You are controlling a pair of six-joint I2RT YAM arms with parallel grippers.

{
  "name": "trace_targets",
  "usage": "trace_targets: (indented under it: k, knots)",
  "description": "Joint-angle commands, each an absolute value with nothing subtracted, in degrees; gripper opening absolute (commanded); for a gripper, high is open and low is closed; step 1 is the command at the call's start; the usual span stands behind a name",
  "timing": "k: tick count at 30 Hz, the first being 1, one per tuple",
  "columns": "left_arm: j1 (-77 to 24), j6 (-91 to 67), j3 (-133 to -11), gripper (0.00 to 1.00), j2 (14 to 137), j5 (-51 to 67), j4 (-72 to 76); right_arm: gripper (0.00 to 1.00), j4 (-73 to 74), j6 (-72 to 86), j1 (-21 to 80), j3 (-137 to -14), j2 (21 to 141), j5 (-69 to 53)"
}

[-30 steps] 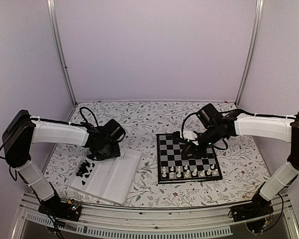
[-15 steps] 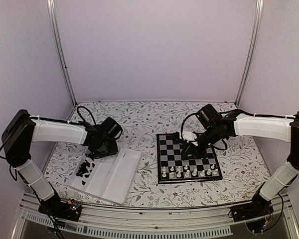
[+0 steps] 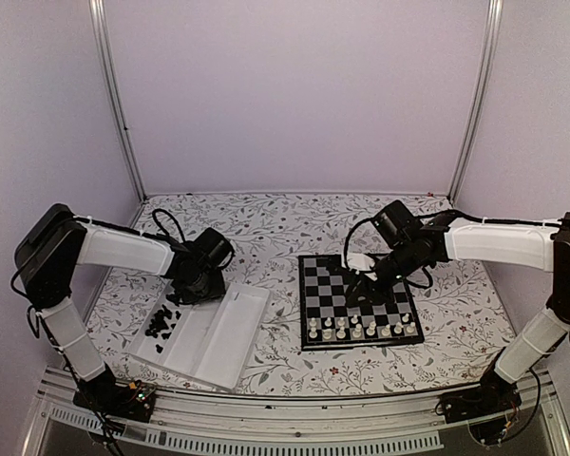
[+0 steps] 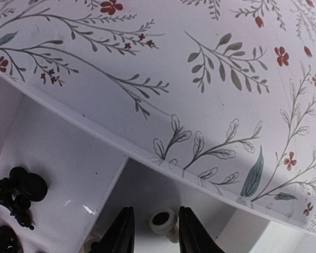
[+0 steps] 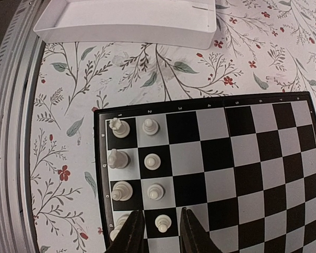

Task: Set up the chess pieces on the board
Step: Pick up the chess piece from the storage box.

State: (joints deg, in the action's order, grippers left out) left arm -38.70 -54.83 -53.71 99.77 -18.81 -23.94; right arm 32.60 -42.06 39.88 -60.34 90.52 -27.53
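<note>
Chess pieces [image 5: 152,161], cream, stood in two rows along the near edge of the board [image 5: 242,158]; open squares lay beyond. Right gripper [image 5: 160,211] hovered above the board, empty. Left gripper [image 4: 155,210] was closing on a cream piece [image 4: 163,221] inside the tray [image 4: 147,159], near its upper rim.

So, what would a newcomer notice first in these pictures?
Probably the flat black-and-silver chessboard at right, with small cream-white chess pieces in its two near rows and the right gripper hovering above it. Then the white plastic tray at left, a heap of black pieces in its left compartment.
</note>
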Motion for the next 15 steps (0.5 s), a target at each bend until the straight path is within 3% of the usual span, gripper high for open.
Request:
trace_targets:
  k: [1,15]
  knots:
    - [-37.47,-53.9,-53.86,0.31,100.93,-18.13,-22.01,0.25,33.05,-42.54,40.36,-59.94,91.49,-27.33]
    - [-37.52,-53.7,-52.13,0.25,100.23,-14.73,-23.01,0.25,33.21,-42.44,40.95,-60.12,92.11,-27.11]
